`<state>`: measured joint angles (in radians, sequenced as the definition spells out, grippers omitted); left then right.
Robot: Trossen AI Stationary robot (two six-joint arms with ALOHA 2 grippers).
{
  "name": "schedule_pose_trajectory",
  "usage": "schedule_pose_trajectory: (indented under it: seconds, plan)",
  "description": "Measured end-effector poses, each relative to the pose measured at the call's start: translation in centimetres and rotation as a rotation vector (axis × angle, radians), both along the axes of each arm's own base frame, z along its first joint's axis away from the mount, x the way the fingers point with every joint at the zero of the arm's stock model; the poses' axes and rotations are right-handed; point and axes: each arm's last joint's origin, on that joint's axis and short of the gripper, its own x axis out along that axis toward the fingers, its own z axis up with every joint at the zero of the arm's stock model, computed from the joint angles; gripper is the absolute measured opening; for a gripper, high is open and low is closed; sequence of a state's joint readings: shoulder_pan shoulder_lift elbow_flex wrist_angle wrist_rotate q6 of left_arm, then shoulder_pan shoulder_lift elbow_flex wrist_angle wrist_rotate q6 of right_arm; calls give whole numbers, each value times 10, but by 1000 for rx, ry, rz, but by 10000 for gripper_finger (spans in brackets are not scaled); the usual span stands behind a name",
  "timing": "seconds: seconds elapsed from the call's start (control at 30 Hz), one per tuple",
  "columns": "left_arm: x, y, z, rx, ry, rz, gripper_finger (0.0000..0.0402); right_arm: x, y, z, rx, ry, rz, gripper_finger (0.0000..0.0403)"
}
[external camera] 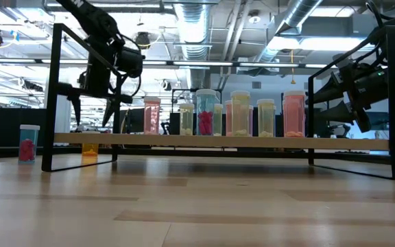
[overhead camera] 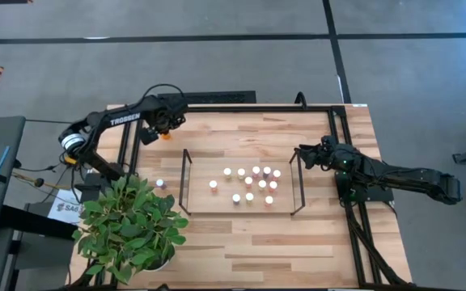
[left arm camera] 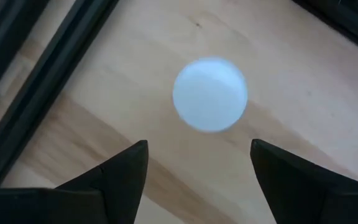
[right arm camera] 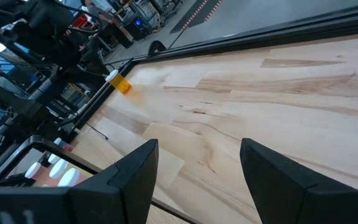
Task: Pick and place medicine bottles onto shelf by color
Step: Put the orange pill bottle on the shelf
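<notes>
A small orange bottle [external camera: 90,149] with a white cap [left arm camera: 210,94] stands on the table at the far left, outside the shelf's left wire end. My left gripper [left arm camera: 197,180] hangs open above it, pointing steeply down [overhead camera: 158,131], its fingers [external camera: 108,110] clear of the cap. The shelf [overhead camera: 217,202] is a light-wood board between two black wire ends at mid-table. Several white-capped bottles [overhead camera: 249,184] stand on it, with pink, yellow and red contents [external camera: 238,113]. My right gripper [right arm camera: 197,180] waits open beside the shelf's right end [overhead camera: 302,153].
A leafy potted plant [overhead camera: 128,226] fills the near left corner. One bottle with pink contents [external camera: 27,143] stands on the table beside the plant [overhead camera: 159,183]. A black frame [overhead camera: 241,106] runs around the table. Bare wood lies at the near edge [overhead camera: 257,250].
</notes>
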<state>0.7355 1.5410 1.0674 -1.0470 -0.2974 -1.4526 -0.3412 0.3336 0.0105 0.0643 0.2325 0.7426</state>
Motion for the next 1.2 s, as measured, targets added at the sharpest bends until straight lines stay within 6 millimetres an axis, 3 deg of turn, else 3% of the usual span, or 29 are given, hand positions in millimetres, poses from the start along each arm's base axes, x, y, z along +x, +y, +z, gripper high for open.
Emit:
schedule_pose_trajectory:
  seconds: [0.17, 0.47, 0.97, 1.2]
  plan:
    - [-4, 6, -1, 1, -8, -8, 301, 0, 0, 0, 0, 0, 0, 249]
    - [-11, 15, -4, 50, 10, 11, 395, 0, 0, 0, 0, 0, 0, 249]
    - [-19, 28, -36, 62, 0, 25, 397, 0, 0, 0, 0, 0, 0, 249]
    - [-18, 28, -43, 5, 0, 6, 377, 0, 0, 0, 0, 0, 0, 249]
